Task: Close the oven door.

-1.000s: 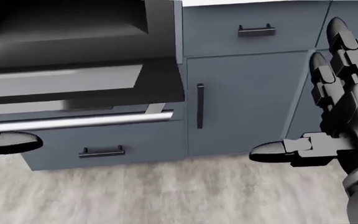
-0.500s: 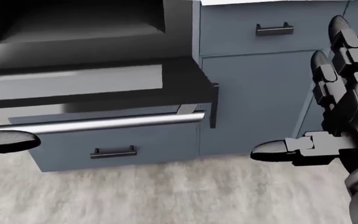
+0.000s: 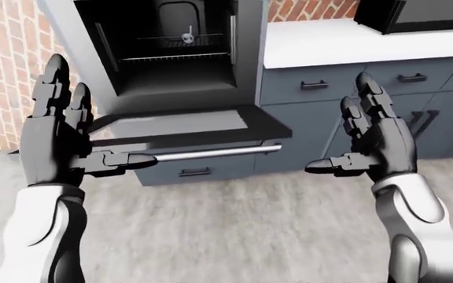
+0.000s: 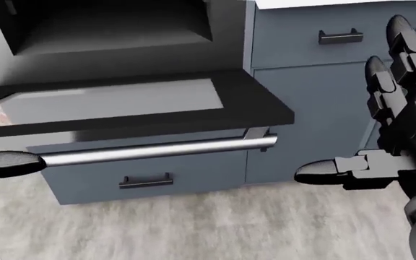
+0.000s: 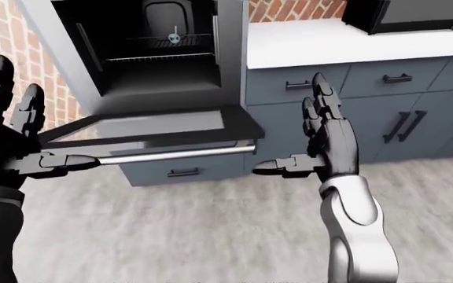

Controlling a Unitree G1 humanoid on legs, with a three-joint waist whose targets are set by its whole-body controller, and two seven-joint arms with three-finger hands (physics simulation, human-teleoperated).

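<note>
Upper left of the left-eye view: oven, cavity dark, wire rack visible inside. Oven door hangs open, tilted at an angle, its silver handle bar along the near edge. Left robot hand: fingers spread apart, thumb pointing toward the bar's left end, grasping nothing. Right robot hand: fingers apart, raised beside grey-blue cabinets, clear of the door. White countertop above; grey floor below.

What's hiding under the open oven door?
Under the oven door is a blue-grey drawer with a small dark handle, above the floor. The door's edge and its silver bar cover the drawer's top part.
</note>
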